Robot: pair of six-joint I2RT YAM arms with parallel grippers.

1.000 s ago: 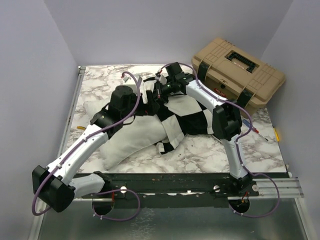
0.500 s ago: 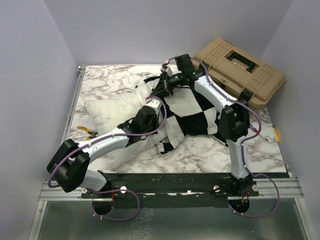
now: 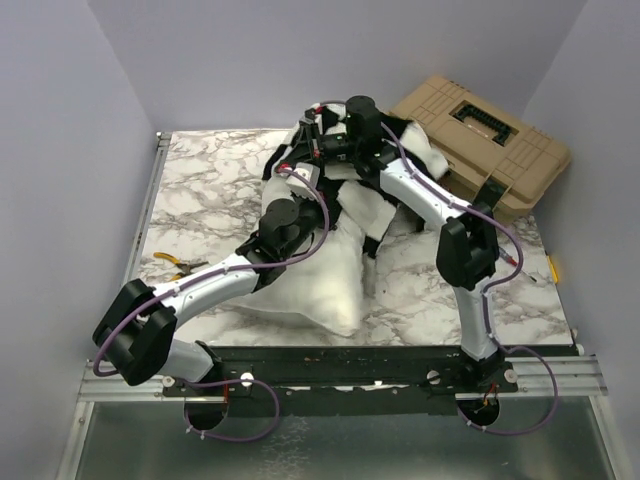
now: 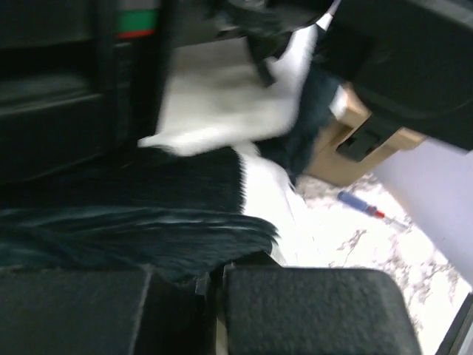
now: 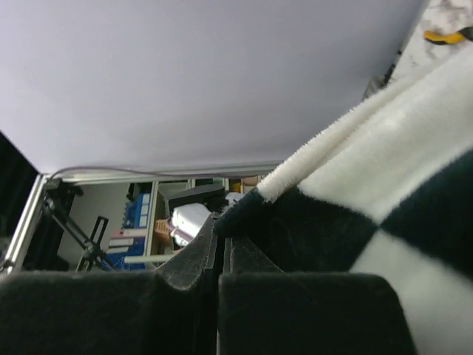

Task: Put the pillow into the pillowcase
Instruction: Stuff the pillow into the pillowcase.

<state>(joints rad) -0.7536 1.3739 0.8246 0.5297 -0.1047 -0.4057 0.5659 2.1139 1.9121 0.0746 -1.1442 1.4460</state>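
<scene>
The checked pillowcase (image 3: 345, 188) is bunched and lifted at the back middle of the table, between both grippers. My left gripper (image 3: 298, 176) is shut on a black fold of the pillowcase (image 4: 148, 222); its jaws (image 4: 218, 285) are pressed together on the cloth. My right gripper (image 3: 322, 140), higher and further back, is shut on the pillowcase's hem (image 5: 310, 200), pinched between the closed jaws (image 5: 220, 244). The white pillow (image 3: 322, 278) lies under the left forearm and sags toward the near edge. Its far end is hidden by the case and the arms.
A tan toolbox (image 3: 480, 140) stands at the back right, close to the right arm. Yellow pliers (image 3: 175, 262) lie at the left edge. A blue and red screwdriver (image 4: 362, 205) and a small yellow item (image 3: 552, 268) lie on the right. Walls enclose three sides.
My left gripper has gone from open to shut on the pillowcase. My right gripper has risen toward the back, bunching the case. The pillow has slid toward the near middle.
</scene>
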